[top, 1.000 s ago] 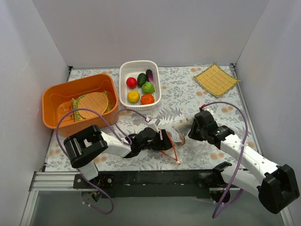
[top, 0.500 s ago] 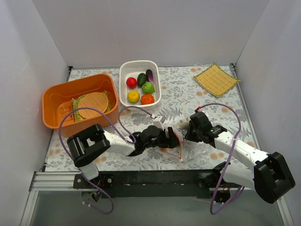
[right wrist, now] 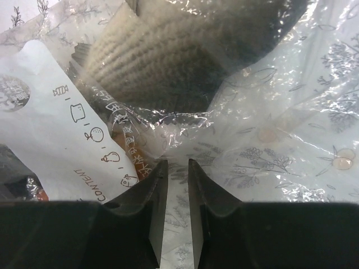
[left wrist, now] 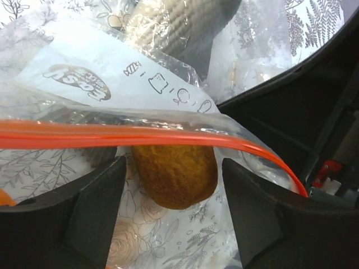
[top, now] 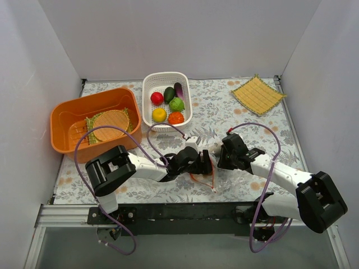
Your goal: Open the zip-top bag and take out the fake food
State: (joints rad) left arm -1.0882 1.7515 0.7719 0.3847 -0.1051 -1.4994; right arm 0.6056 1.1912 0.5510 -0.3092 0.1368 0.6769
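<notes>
Left wrist view shows the left gripper (left wrist: 173, 165) spread wide at the bag (left wrist: 84, 73), over a brown toy food (left wrist: 174, 179). The right gripper (right wrist: 178, 163) pinches the bag, probably to steady it.

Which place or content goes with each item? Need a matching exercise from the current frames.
Items:
1. zip-top bag
2. white basket
3. orange bin
4. square yellow mat

Places or contents:
A. far right corner of the table
B. holds a round woven mat
C. between the left end effector and the right end effector
D. holds toy fruits and vegetables

Pairs: 1-C, 2-D, 3-B, 4-A
</notes>
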